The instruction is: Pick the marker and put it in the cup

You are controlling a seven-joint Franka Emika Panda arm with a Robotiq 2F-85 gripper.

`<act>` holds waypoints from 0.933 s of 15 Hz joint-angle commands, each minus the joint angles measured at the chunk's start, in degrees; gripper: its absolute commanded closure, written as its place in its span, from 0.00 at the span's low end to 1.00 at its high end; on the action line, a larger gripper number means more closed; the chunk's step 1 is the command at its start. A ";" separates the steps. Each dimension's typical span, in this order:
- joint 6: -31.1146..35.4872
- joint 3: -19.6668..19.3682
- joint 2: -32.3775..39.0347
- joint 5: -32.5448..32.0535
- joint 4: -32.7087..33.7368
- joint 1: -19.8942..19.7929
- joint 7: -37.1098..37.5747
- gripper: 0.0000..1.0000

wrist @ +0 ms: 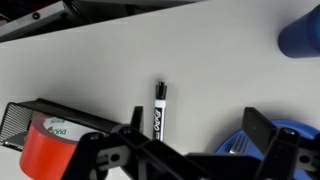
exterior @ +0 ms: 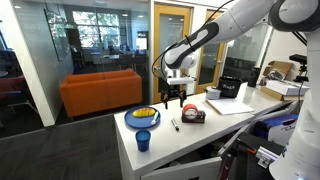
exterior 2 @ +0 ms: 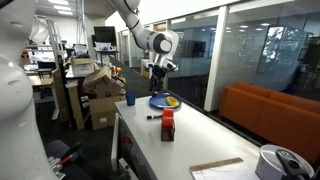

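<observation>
The gripper [wrist: 183, 152] hangs released and empty over the table [wrist: 90, 70]. The marker [wrist: 159, 110] lies flat just beneath it, between the chunky red-and-black object [wrist: 45, 138] and the blue plate [exterior: 131, 120]. To my mind the pick goes best with a straight descent, jaws straddling the marker's thin width near its middle and closing only once low beside it. The cup [exterior: 143, 141] stands upright near the plate, its inside too small to read, while the plate holds something yellow [exterior: 146, 112].

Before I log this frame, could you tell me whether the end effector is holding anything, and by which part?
Nothing is held; the open end effector hangs above the marker, which lies on the table.
</observation>
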 commanded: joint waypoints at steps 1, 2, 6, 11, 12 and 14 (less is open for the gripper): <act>6.29 -0.91 -0.43 2.00 -3.40 0.52 0.36 0.00; 7.12 -0.97 -0.57 2.15 -4.17 0.50 0.40 0.00; 5.46 -1.11 0.30 0.90 -3.32 0.66 0.12 0.00; 5.90 -1.20 1.24 0.73 -2.65 0.74 0.55 0.00; 6.28 -1.26 2.05 0.67 -2.37 0.76 0.66 0.00; 6.83 -1.45 3.40 0.49 -2.13 0.86 0.97 0.00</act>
